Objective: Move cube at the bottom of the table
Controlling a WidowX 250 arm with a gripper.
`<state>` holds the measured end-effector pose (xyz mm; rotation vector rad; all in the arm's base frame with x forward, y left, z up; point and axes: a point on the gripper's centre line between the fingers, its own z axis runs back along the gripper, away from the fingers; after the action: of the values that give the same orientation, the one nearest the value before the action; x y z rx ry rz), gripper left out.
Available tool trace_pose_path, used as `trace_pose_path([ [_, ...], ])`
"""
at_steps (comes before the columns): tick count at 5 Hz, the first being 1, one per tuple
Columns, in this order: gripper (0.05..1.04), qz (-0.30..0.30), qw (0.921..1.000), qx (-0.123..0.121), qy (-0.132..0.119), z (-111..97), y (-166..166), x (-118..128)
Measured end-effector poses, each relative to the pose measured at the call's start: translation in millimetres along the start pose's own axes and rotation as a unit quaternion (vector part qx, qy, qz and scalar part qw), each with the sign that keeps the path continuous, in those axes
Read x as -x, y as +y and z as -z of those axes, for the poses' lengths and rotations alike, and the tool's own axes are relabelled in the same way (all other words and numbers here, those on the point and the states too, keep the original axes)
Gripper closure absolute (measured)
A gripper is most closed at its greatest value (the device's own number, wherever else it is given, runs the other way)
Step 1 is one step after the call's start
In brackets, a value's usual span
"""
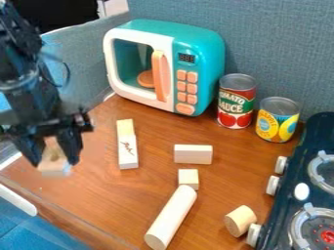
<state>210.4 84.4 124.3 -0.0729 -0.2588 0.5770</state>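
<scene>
At the left of the camera view, my gripper (51, 155) hangs over the table's left side, pointing down. It is shut on a pale wooden block (53, 161), whose lower part shows below and between the fingers. Whether the block touches the table is hard to tell. A small light wooden cube (188, 178) rests on the brown table (98, 200) near the middle, right by the upper end of a long cylinder (171, 217).
An upright-lying long block (128, 151) and a rectangular block (193, 154) are mid-table. A short cylinder (240, 220) lies beside the stove (306, 190). Toy microwave (196, 63), red can (236, 101) and yellow can (278, 119) stand at the back.
</scene>
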Motion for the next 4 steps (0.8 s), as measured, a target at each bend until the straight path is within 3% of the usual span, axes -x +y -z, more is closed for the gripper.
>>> trace_pose_path([
  [1,0.497,-0.023,0.9991,0.003,-0.036,-5.6,1.3,-24.9],
  [2,0.497,-0.046,0.9980,-0.034,-0.028,-0.3,8.9,-48.7],
  [3,0.497,-0.072,0.9946,-0.075,-0.001,15.6,10.8,-67.1],
  [4,0.497,-0.101,0.9900,-0.094,0.029,36.6,20.7,-69.9],
])
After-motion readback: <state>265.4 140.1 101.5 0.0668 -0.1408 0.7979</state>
